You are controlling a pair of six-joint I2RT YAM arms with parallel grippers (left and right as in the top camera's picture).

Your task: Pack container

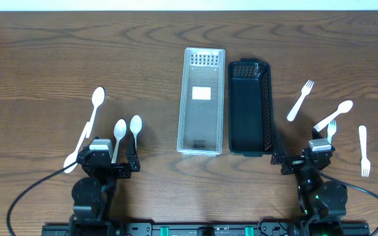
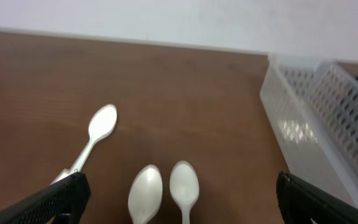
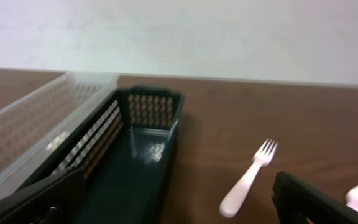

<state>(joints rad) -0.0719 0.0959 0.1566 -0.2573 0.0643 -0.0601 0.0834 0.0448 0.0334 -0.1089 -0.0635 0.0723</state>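
Note:
A clear plastic container (image 1: 201, 101) and a black container (image 1: 249, 108) stand side by side mid-table, both empty. Left of them lie four white spoons (image 1: 119, 128), (image 1: 136, 124), (image 1: 97, 98), also in the left wrist view (image 2: 146, 191), (image 2: 183, 183), (image 2: 102, 122). Right of them lie white forks (image 1: 300, 99), (image 1: 363, 151), (image 1: 331, 131) and a spoon (image 1: 342, 108); one fork shows in the right wrist view (image 3: 248, 177). My left gripper (image 1: 107, 159) is open and empty just in front of two spoons. My right gripper (image 1: 307, 157) is open and empty near the black container's front right corner.
The wooden table's far edge meets a white wall (image 1: 189, 4). The clear container shows at the right of the left wrist view (image 2: 303, 130), and both containers at the left of the right wrist view (image 3: 148, 155). A white label (image 1: 201, 93) lies inside the clear container.

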